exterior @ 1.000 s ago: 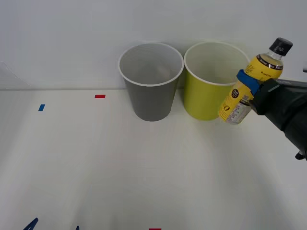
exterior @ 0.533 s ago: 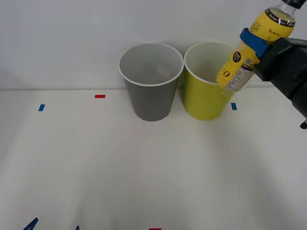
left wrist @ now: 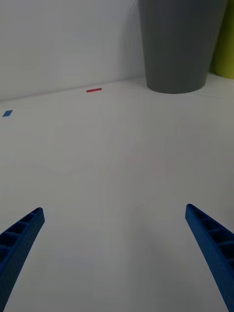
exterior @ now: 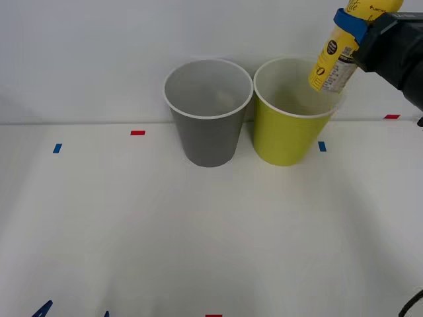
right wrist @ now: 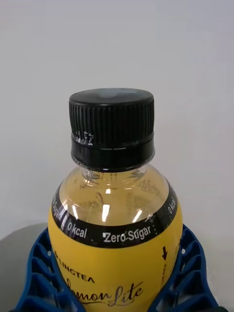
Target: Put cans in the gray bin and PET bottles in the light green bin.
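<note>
White table [exterior: 198, 231] runs out before me to a pale wall behind, with small red and blue tape marks scattered near its back and front edges. On it stand my two bins side by side, nearly touching: the gray bin [exterior: 208, 112] on the left and the light green bin [exterior: 291, 112] on the right, both upright, and as far as I can see into them both hold nothing yet.

My right gripper [exterior: 349, 28] is up at the far right, its blue fingers clamped round the middle of the PET bottle [exterior: 336, 56]. I hold it tilted, black cap away and up, its base hanging over the right part of the light green bin's mouth, above the rim and not yet inside.

My left gripper [left wrist: 114, 243] waits low near the front edge of the table, fingers spread wide apart with nothing between them.

I judge the job close to its one visible drop: the bottle needs releasing into the green bin. I see no cans on the table.
</note>
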You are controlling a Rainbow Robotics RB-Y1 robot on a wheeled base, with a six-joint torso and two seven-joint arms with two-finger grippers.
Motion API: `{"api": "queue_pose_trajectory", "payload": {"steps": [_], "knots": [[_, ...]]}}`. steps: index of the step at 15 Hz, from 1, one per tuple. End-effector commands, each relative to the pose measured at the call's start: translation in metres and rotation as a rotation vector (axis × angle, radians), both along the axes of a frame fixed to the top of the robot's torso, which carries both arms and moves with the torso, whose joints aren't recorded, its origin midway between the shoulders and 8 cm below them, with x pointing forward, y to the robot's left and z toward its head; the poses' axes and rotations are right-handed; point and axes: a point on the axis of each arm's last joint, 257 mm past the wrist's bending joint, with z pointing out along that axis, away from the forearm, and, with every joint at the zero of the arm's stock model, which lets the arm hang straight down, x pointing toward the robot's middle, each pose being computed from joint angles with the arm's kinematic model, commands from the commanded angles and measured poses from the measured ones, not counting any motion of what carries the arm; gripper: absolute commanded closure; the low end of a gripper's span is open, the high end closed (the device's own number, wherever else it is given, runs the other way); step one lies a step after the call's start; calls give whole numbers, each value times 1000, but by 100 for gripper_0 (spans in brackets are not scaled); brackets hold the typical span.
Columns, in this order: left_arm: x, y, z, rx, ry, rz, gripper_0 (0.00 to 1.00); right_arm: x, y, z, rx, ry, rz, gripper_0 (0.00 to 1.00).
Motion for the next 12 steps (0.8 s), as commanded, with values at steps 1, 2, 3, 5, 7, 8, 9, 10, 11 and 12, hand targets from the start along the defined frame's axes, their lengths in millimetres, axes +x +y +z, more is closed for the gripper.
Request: {"api": "queue_pose_trajectory", "payload": {"steps": [1, 2, 3, 5, 7, 8, 9, 10, 11, 12], "knots": [[0, 0, 0, 0, 0, 0, 0, 25, -6, 0, 8, 3, -8, 100], [0, 0, 0, 0, 0, 0, 0, 34, -9, -3, 7, 5, -15, 100], [0, 0, 0, 0, 0, 0, 0, 41, -8, -6, -5, 0, -22, 100], [0, 0, 0, 0, 0, 0, 0, 58, -2, -10, -35, -6, -34, 100], [0, 0, 0, 0, 0, 0, 0, 70, 0, -13, -48, -2, -39, 100], [0, 0, 0, 0, 0, 0, 0, 72, -1, -14, -49, 1, -43, 100], [0, 0, 0, 0, 0, 0, 0, 75, 2, -16, -52, 2, -39, 100], [0, 0, 0, 0, 0, 0, 0, 78, 4, -17, -55, 1, -36, 100], [0, 0, 0, 0, 0, 0, 0, 80, 5, -17, -60, 3, -36, 100], [0, 0, 0, 0, 0, 0, 0, 83, 6, -18, -63, 7, -37, 100]]}}
